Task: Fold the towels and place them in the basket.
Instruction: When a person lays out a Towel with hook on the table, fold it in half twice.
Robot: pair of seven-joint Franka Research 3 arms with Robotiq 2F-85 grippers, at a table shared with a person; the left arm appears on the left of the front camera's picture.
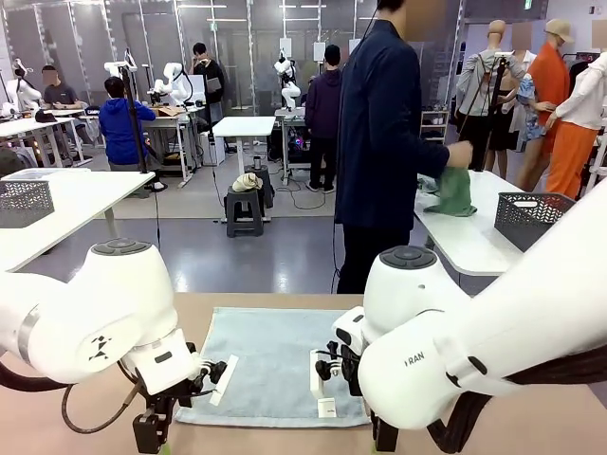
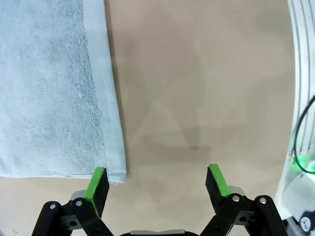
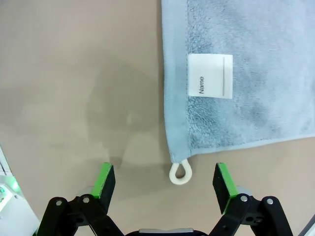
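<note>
Worktop (image 1: 275, 300): tan | Towel (image 1: 270, 365): pale blue-grey, lay flat mid-worktop between both arms | Left end effector (image 2: 157, 184): stood wide open, held nothing, one pad at the towel's corner | Right end effector (image 3: 163, 179): wide open, empty (poised over the loop) | Label (image 3: 209, 75): white, read "Name" | Loop (image 3: 180, 173): white, at the towel's corner

White rounded arms (image 1: 95, 303), black cables (image 1: 560, 368), black left gripper (image 2: 157, 179), green pads (image 2: 97, 183)

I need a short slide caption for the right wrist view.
Open right pincer above the corner of a flat towel on the table, the white loop seen between its jaws.
</note>
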